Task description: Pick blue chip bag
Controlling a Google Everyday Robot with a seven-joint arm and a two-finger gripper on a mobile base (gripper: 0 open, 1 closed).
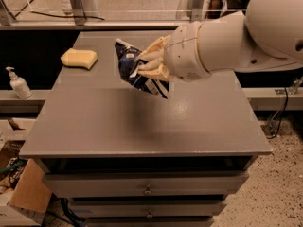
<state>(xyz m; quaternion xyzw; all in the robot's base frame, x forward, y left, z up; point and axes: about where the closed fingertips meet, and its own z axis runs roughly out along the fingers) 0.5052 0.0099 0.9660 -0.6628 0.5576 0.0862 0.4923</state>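
- I am watching the gripper (145, 66) reaching in from 3 o'clock on the white arm (222, 44), over the far half of the table (142, 131).
- Its pale fingers (150, 56) are pinching shut on the bag (128, 65), biting the right-hand side of it.
- The bag is hanging from that grip over the middle of the far half. Judging by the soft shadow below it, I am reading it as clear of the top.
- Its long axis is running from 11 o'clock down to 5 o'clock, with most of the bag sitting at 9 o'clock from the jaws.
- I am seeing white print on the dark blue, but I cannot read any of it.
- The sponge (79, 58) is lying at 9 o'clock from the bag, well apart; a pump bottle (18, 83) is standing off the table at its left.
- I am judging that the next move needs only a straight lift.
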